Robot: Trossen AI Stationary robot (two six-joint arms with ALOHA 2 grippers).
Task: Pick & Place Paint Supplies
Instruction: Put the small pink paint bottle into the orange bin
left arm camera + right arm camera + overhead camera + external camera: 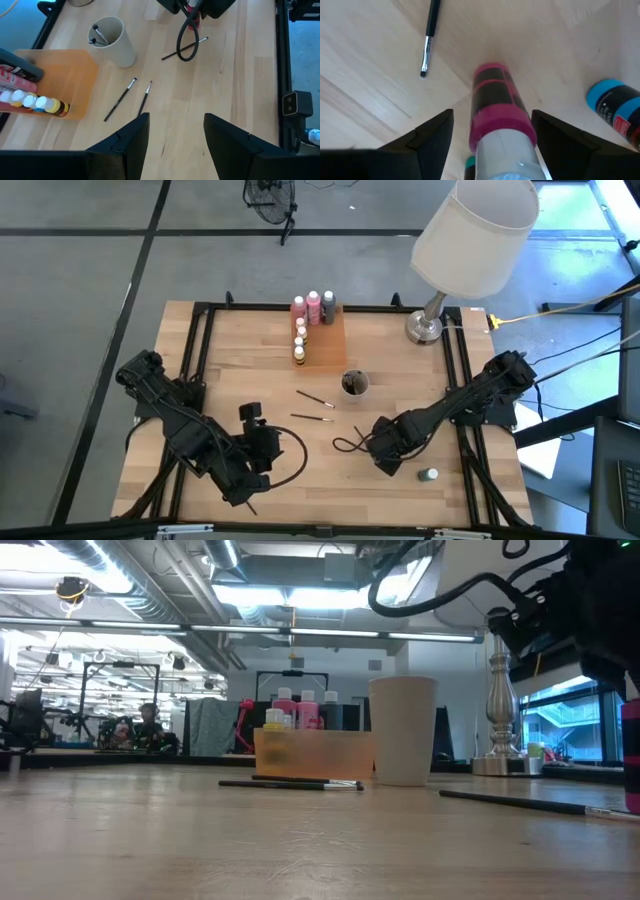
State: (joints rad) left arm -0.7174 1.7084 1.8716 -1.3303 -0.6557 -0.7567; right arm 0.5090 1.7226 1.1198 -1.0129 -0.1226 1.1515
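Right wrist view shows you the right gripper [492, 145] with its fingers spread around a pink bottle [495, 105] standing on the table [365, 90], not squeezing it. A blue bottle [615, 110] lies nearby. Your left gripper [172, 137] is spread too, holding nothing, near two paintbrushes [132, 97].

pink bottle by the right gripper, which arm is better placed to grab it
Right. The pink bottle stands between the open right gripper's fingers; the left gripper, also open, hovers nearer the loose brushes.
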